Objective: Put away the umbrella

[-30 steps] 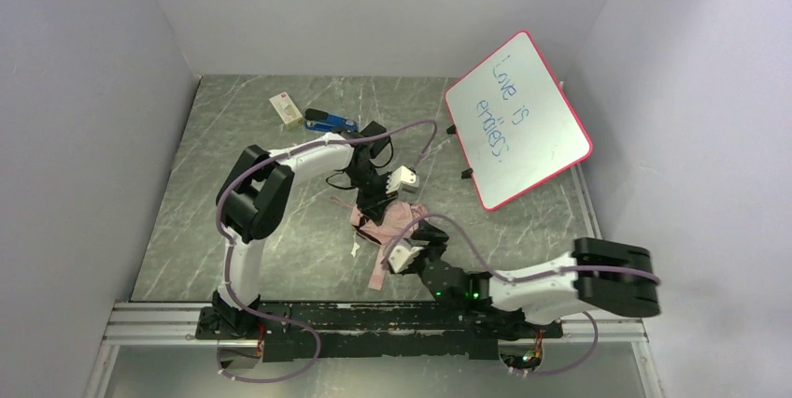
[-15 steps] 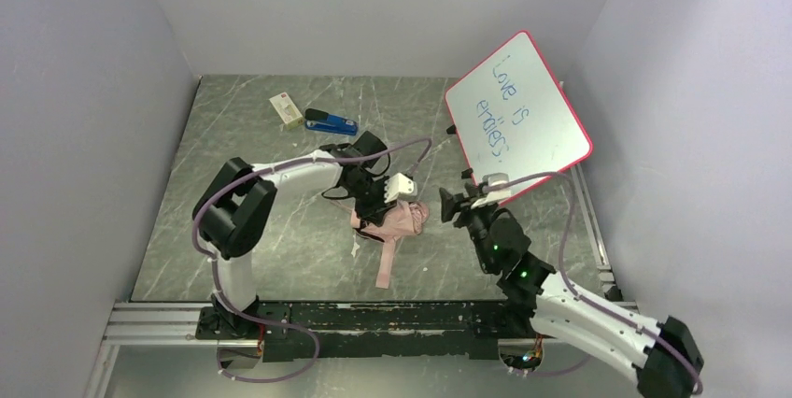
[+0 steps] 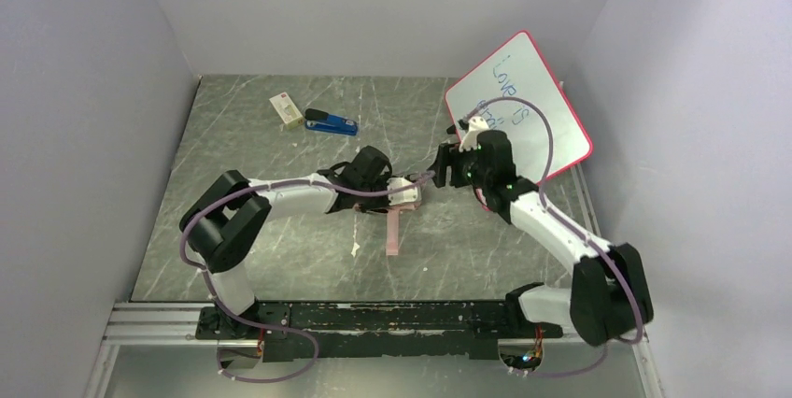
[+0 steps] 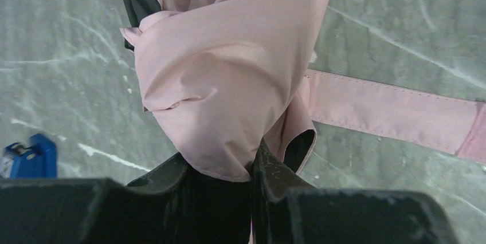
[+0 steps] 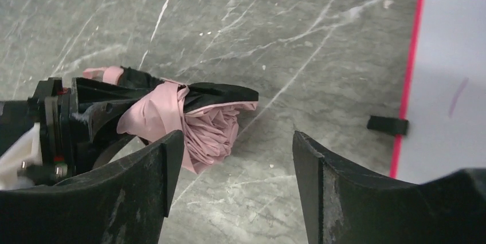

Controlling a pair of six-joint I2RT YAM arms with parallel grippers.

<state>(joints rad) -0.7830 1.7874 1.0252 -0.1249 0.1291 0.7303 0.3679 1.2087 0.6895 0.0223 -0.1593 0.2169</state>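
The umbrella (image 3: pixel 412 198) is a bunched pale pink bundle with black lining, low over the middle of the table. In the left wrist view my left gripper (image 4: pixel 220 169) is shut on the umbrella's (image 4: pixel 229 72) fabric, which fills the gap between the jaws. Its flat pink strap (image 4: pixel 390 112) trails onto the table (image 3: pixel 280 248) toward the front. My right gripper (image 3: pixel 441 174) hovers just right of the bundle. In the right wrist view that gripper (image 5: pixel 236 164) stands open and empty, with the umbrella's (image 5: pixel 200 124) folded end just beyond its left finger. Shaft and handle are hidden.
A pink-framed whiteboard (image 3: pixel 518 118) leans at the back right, close behind my right wrist. A blue stapler (image 3: pixel 332 122) and a small white box (image 3: pixel 286 108) lie at the back left. Walls close in the table on three sides.
My right arm swung from the front edge up and back to the right of the umbrella. My left arm stayed low and carried the bundle slightly back.
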